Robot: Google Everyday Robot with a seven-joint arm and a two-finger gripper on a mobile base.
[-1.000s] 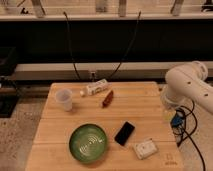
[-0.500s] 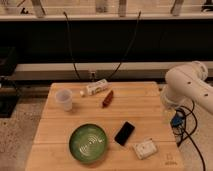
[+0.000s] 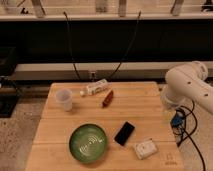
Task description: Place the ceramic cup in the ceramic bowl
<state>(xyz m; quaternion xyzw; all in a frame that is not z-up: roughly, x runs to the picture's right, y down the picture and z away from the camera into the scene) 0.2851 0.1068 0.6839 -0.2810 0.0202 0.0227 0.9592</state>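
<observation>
One white robot arm [image 3: 192,87] sits folded at the right edge of a wooden counter [image 3: 150,110]. Its tool [image 3: 169,106] seems raised beside the counter's right side, well apart from everything on it. Whether the tool is apart or together cannot be told.

The ceramic cup [image 3: 64,99], small, pale and handleless, stands upright near the counter's far left corner. The ceramic bowl [image 3: 88,143], green with pale rings inside, rests near the front edge, a little right of the cup, and holds nothing. A white bottle [image 3: 96,89] lies on its side just right of the cup, with a reddish-brown oblong item [image 3: 107,98] near it. A black phone [image 3: 124,133] and a small white packet [image 3: 145,148] lie right of the bowl.

The step in hand appears to be the reach toward the cup. A good approach probably passes above the bottle and oblong item, then descends over the cup with the tool spread wider than the flared rim. Because the cup tapers, a gentle grip just under the rim seems safest.
</observation>
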